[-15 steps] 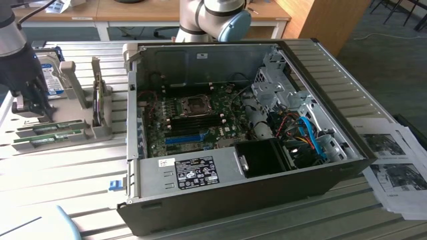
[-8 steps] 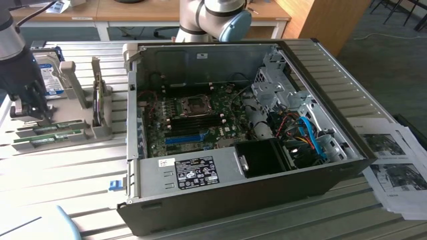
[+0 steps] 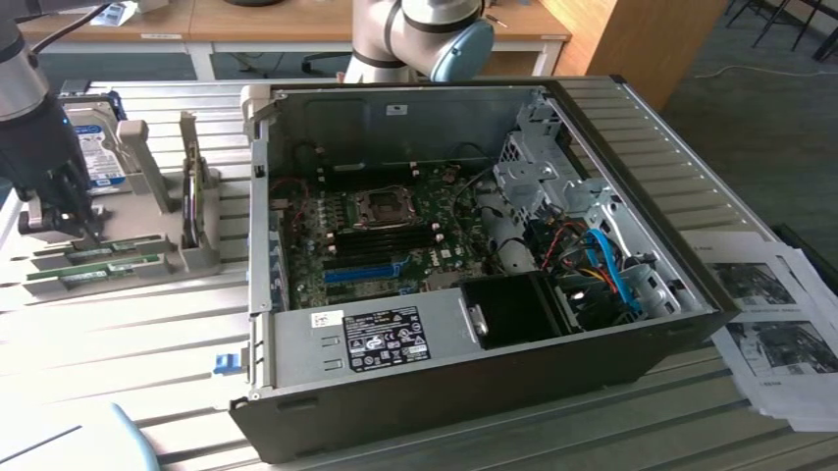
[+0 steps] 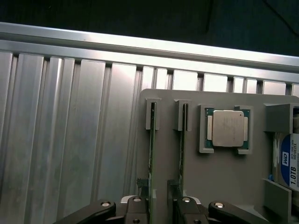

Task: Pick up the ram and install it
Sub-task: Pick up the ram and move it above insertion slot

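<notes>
Gripper [image 4: 161, 208], jaws wide apart, low over the thin green ram [image 4: 152, 158], on edge in a grey holder [image 4: 219, 186] beside its twin [image 4: 181, 154].

Narrow gap between the two ram sticks [image 4: 152, 158] in the grey holder [image 4: 219, 186]. Case [image 3: 433, 397] lies open on top; cables [image 3: 599, 263] crowd the exterior view's right.

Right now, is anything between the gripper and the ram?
Nothing visible. The open gripper is down at the grey holder, its fingers flanking one ram; the second ram stands beside it.
</notes>
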Tool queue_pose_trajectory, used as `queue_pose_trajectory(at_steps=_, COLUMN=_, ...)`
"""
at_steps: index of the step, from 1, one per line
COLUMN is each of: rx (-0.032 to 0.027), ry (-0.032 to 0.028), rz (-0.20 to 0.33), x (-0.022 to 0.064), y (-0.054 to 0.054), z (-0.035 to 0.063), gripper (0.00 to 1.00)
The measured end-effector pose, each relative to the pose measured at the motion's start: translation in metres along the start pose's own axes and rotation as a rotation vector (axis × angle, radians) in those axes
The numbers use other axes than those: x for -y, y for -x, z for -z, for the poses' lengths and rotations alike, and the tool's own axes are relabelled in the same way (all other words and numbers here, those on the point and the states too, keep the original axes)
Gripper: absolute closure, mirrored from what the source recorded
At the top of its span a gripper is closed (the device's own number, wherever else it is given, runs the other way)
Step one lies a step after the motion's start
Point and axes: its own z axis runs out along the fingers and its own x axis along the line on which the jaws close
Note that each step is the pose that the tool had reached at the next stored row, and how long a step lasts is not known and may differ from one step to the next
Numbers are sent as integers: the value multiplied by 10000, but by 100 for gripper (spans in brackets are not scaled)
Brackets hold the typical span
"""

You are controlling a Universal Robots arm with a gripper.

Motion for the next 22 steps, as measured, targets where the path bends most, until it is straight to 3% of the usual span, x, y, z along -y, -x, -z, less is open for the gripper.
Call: queue_pose_trajectory(at_steps=22, rx=0, ry=0, rz=1, x=10, y=-7, z=-300, gripper=71)
